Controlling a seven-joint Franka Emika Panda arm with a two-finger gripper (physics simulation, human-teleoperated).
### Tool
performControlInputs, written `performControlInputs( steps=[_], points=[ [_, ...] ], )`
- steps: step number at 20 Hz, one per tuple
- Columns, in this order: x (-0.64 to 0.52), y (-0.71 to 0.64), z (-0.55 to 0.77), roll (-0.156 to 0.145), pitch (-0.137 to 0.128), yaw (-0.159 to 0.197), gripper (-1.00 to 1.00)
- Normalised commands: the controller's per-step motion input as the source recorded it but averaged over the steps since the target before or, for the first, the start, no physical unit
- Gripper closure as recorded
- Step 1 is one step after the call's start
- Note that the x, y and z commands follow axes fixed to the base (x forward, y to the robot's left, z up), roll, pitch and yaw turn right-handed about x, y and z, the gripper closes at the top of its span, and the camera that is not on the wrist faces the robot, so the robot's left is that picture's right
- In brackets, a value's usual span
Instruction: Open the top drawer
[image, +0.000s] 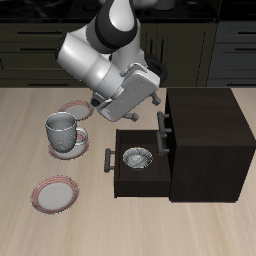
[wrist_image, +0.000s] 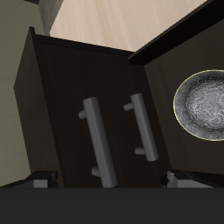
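The dark brown cabinet (image: 205, 130) has two shut drawers stacked above a pulled-out bottom drawer (image: 140, 180). The top drawer (wrist_image: 61, 114) is shut, flush with the one below it. Its grey bar handle (image: 164, 121) shows in the wrist view (wrist_image: 98, 147), beside the middle drawer's handle (wrist_image: 140, 127). My gripper (image: 145, 111) hovers in front of the cabinet's face, level with the upper handles and short of touching them. It is open and empty; in the wrist view (wrist_image: 109, 180) only the fingertips (wrist_image: 39, 180) show, spread wide either side of the top handle.
A metal bowl (image: 137, 158) lies in the open bottom drawer, also in the wrist view (wrist_image: 206, 101). A grey mug (image: 63, 130) stands on a red-rimmed plate (image: 82, 140). Another plate (image: 55, 193) lies nearer the front edge, a third (image: 70, 108) farther back.
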Motion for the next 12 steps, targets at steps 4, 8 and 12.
performControlInputs(
  steps=[4, 8, 12],
  points=[
    [0.00, 0.01, -0.07, 0.008, 0.002, -0.016, -1.00],
    [0.02, 0.03, -0.04, 0.005, -0.003, -0.004, -1.00],
    [0.01, 0.07, -0.05, 0.002, -0.001, -0.013, -1.00]
  ],
)
